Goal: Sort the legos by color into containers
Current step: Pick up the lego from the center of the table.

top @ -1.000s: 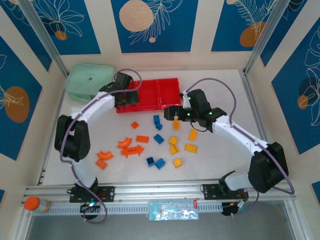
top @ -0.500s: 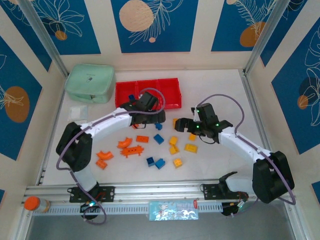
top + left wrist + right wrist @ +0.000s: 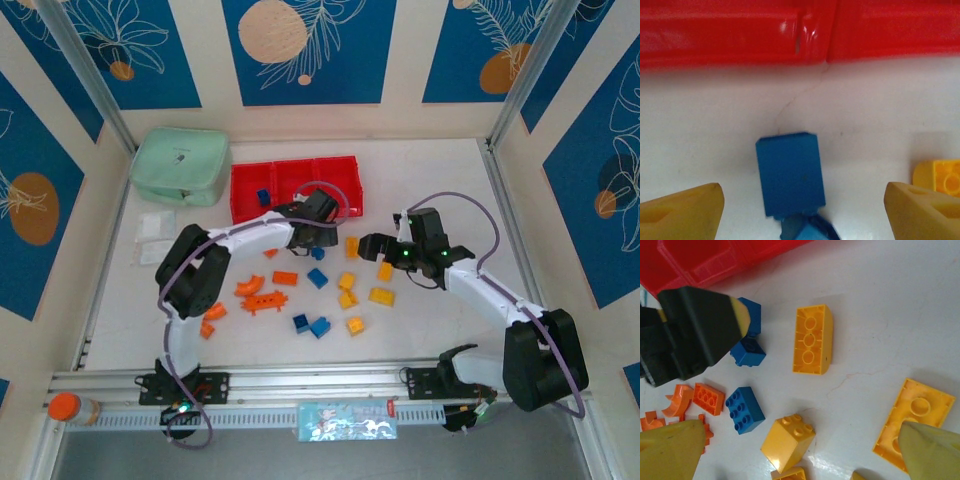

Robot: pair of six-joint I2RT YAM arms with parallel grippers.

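A white table [image 3: 450, 170] is enclosed by cream walls set with blue leaf-patterned panels [image 3: 300, 50]. The containers [image 3: 340, 175], a red row, are placed toward its back, and from above one blue brick [image 3: 263, 196] is seen inside the left bin. The legos [image 3: 318, 277] are scattered in front of the containers. Just in front of the containers the left gripper [image 3: 800, 200] is held with jaws apart, a blue block [image 3: 790, 172] lying between them; a fine line in the surface is revealed by its wrist camera. The right gripper [image 3: 800, 445], front-right of the containers, is spread wide above yellow bricks [image 3: 812, 339].

Red containers [image 3: 340, 176], blue legos [image 3: 317, 277], orange legos [image 3: 285, 278], yellow legos [image 3: 381, 295], mint green pouch [image 3: 181, 166]
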